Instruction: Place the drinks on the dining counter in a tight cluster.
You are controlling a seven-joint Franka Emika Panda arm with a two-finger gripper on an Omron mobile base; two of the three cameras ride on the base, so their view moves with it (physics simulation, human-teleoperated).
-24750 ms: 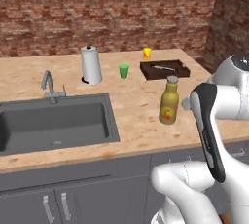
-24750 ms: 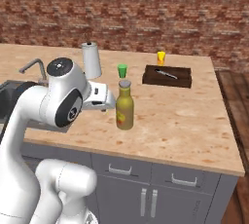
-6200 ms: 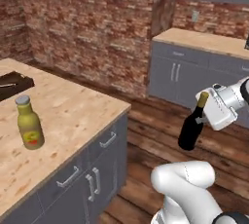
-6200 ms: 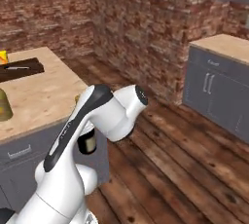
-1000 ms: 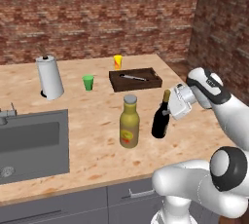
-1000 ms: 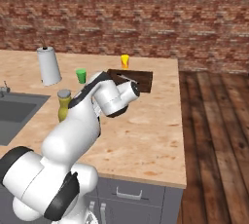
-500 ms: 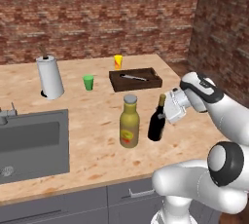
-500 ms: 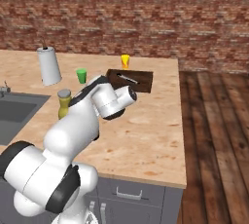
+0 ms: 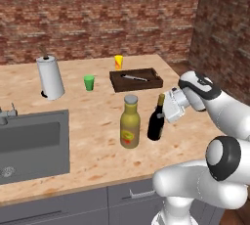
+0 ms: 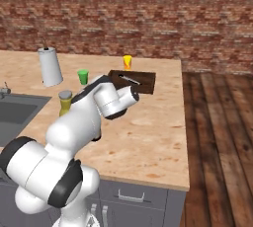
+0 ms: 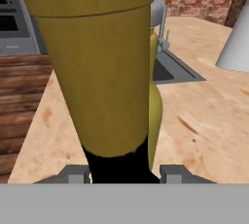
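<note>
We see the dining counter [image 10: 148, 137] running back to a brick wall, its right edge meeting a wooden plank floor [image 10: 217, 137]. Our white arm [image 10: 84, 117] bends across the left foreground, covering most of the yellow-olive bottle [image 10: 65, 103] (just its grey cap and shoulder show). At far left a corner of the steel sink [image 10: 15, 112] shows. Toward the wall stand a paper towel roll [image 10: 50, 66], a small green cup [image 10: 83, 77], a dark tray [image 10: 136, 81] holding a slim utensil, and a yellow-orange cup [image 10: 127, 62] just behind the tray
</note>
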